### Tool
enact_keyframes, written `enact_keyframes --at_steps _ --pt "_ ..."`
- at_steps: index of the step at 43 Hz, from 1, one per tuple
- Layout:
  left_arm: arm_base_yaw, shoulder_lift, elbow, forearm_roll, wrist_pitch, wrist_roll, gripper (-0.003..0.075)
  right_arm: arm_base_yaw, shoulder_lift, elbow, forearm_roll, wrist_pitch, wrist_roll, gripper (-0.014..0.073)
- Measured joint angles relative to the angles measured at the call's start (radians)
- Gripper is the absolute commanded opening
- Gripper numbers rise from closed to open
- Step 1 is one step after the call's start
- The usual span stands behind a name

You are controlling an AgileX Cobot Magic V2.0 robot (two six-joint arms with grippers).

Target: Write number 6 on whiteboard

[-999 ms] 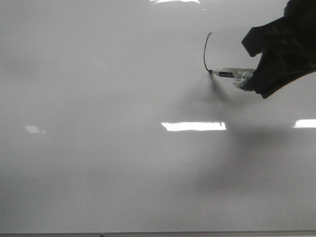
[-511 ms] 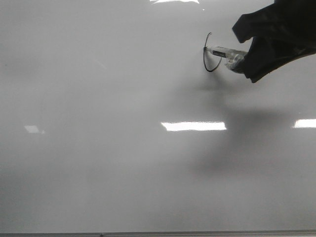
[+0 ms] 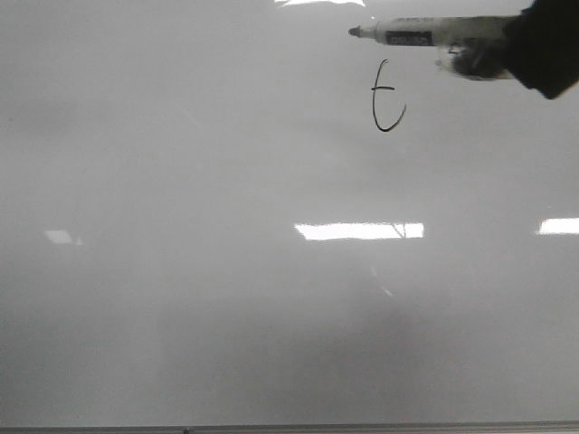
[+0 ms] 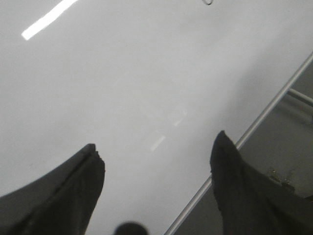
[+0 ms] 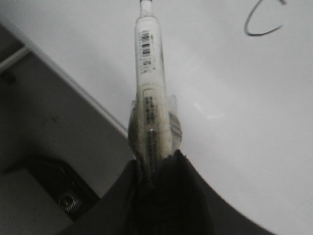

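Note:
The whiteboard point(image 3: 199, 271) fills the front view, glossy pale grey. The number 6 point(image 3: 385, 98) is a thin black curved stroke with a hooked bottom and a short crossbar, at the upper right; its hook also shows in the right wrist view point(image 5: 261, 22). My right gripper point(image 3: 520, 45) is shut on a white marker point(image 3: 425, 33) and holds it lifted, tip pointing left above the mark. In the right wrist view the marker point(image 5: 150, 83) sticks out from the shut jaws. My left gripper point(image 4: 156, 156) is open and empty over the board's edge.
The board's thin metal frame edge runs along the front point(image 3: 289, 427) and shows in the left wrist view point(image 4: 254, 129) and the right wrist view point(image 5: 63, 78). Bright rectangular light reflections point(image 3: 358, 231) lie on the board. Dark floor and fittings point(image 5: 49, 186) lie beyond the edge.
The right gripper drew the hook and crossbar, then lifted the marker up off the board, above the mark. Its shadow on the board is gone.

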Motion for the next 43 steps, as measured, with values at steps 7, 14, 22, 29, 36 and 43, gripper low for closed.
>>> enact_keyframes --at_steps 7,14,22,29,36,43 --pt "-0.089 0.042 0.000 -0.094 0.000 0.124 0.0463 0.070 -0.064 0.000 0.002 0.156 -0.145 -0.0059" --pt "-0.212 0.122 0.000 -0.103 -0.009 0.172 0.0491 0.099 -0.078 0.000 0.050 0.207 -0.235 -0.0059" --pt "-0.370 0.232 -0.041 -0.103 -0.027 0.190 0.0566 0.101 -0.078 0.000 0.119 0.209 -0.311 -0.0059" --pt "-0.477 0.336 -0.116 -0.107 -0.041 0.190 0.0566 0.101 -0.078 0.000 0.129 0.209 -0.328 -0.0059" --pt "-0.539 0.435 -0.167 -0.110 -0.048 0.191 0.0566 0.101 -0.078 0.000 0.131 0.207 -0.328 -0.0059" --pt "-0.555 0.498 -0.177 -0.110 -0.052 0.191 0.0543 0.101 -0.078 0.000 0.131 0.205 -0.328 -0.0059"
